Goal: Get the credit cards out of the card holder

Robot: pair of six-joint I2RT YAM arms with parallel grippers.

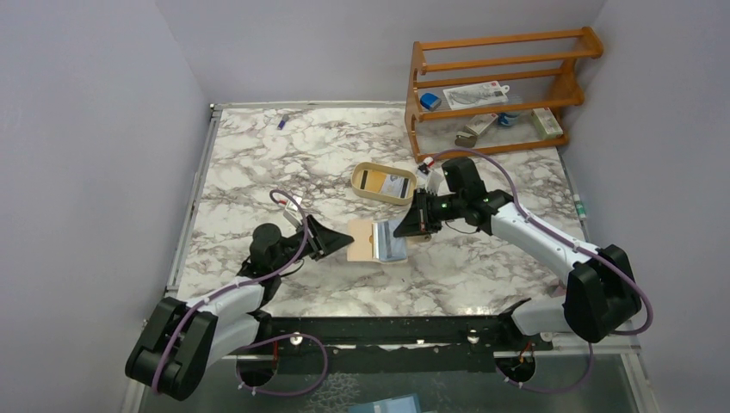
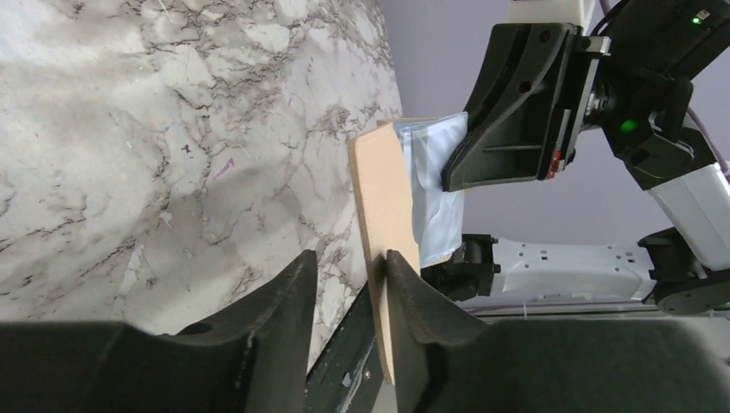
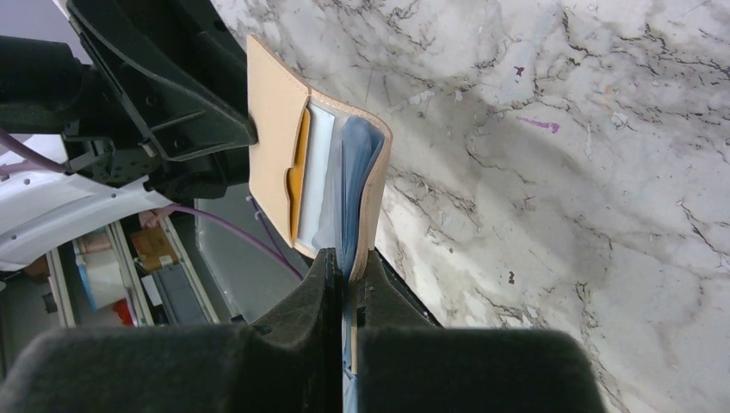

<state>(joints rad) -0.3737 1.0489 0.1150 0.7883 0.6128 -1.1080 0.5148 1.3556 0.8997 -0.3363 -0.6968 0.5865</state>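
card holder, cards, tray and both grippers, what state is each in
card holder: unfolded, inside facing up
bluish layer: inside the card holder, pinched; card or lining unclear
left gripper: open, beige flap between its fingers
right gripper: shut on the bluish layer
tray: holds two cards

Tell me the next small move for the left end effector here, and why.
Probably close the left end effector on the tan flap of the card holder, which stands between its open fingers, touching only one. The right end effector is shut on a bluish layer, card or lining I cannot tell; anchoring the holder should allow the right one to let go.
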